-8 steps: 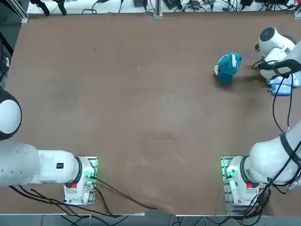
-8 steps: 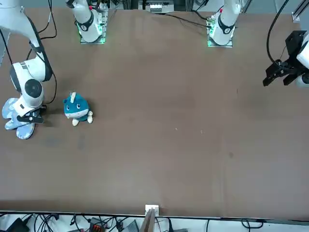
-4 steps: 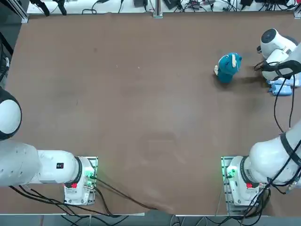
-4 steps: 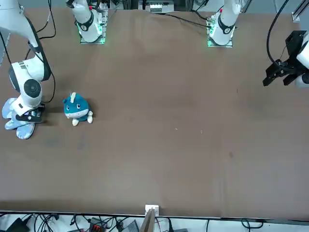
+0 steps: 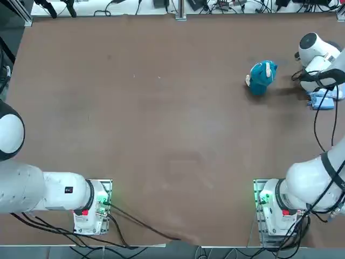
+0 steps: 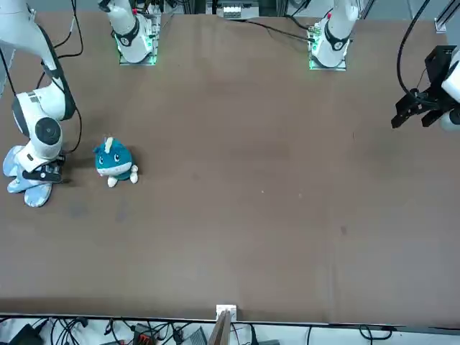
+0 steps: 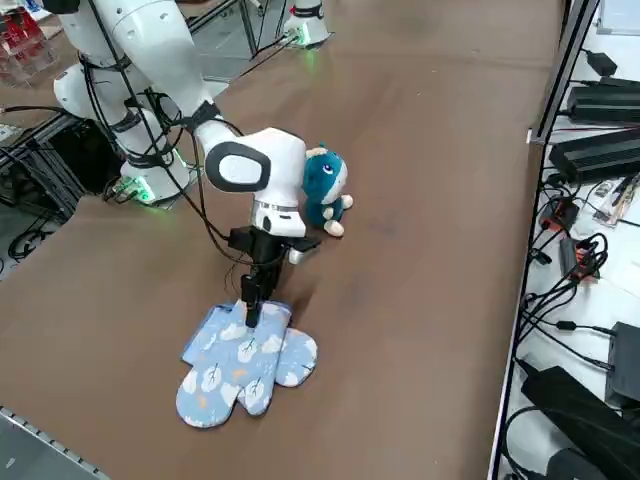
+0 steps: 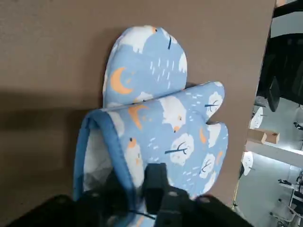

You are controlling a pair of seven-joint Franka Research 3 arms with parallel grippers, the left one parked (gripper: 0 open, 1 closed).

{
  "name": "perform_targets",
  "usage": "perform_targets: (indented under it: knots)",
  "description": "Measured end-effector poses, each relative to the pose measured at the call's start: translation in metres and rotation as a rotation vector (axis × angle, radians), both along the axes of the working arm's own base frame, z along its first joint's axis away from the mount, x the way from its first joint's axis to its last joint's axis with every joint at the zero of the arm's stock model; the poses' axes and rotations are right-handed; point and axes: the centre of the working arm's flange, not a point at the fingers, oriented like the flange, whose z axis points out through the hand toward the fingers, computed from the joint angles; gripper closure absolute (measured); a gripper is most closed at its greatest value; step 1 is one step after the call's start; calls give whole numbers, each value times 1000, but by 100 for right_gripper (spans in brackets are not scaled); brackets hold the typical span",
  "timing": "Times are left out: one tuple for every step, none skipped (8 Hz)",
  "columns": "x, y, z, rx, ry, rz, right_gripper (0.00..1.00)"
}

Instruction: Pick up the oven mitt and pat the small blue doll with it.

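The oven mitt [image 7: 245, 365] is light blue with cloud and moon prints and lies flat near the table's right edge, its mitt shape [image 8: 161, 109] filling the wrist view. My right gripper [image 7: 250, 312] points down at a slant onto the mitt's cuff. Its fingers [image 8: 156, 182] are shut on the dark blue hem of the cuff's upper layer. The small blue doll [image 5: 262, 77] sits upright on the table a short way to the left of the mitt and gripper, apart from both; the doll [image 6: 113, 162] faces the front camera.
The mitt [image 5: 322, 101] lies close to the table's right edge [image 7: 520, 300], and cables and black boxes [image 7: 600, 150] sit beyond the far edge. The brown tabletop [image 5: 161, 108] stretches left of the doll.
The gripper's fingers have closed on the mitt's cuff. The wrist shifted slightly over the mitt; the doll has not moved.
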Motion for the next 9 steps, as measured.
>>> perform_targets:
  knots:
    - [2,-1,2,-2,-4,0,94]
    - [5,-2,6,-6,-13,2,95]
    - [10,-3,14,-13,-30,5,95]
    - [15,-5,26,-22,-50,8,95]
    - [18,-7,42,-35,-62,16,95]
    - [21,-9,62,-51,-67,36,95]
    - [23,-10,81,-66,-69,58,95]
    - [23,-11,98,-79,-66,84,95]
    - [24,-12,112,-91,-59,104,95]
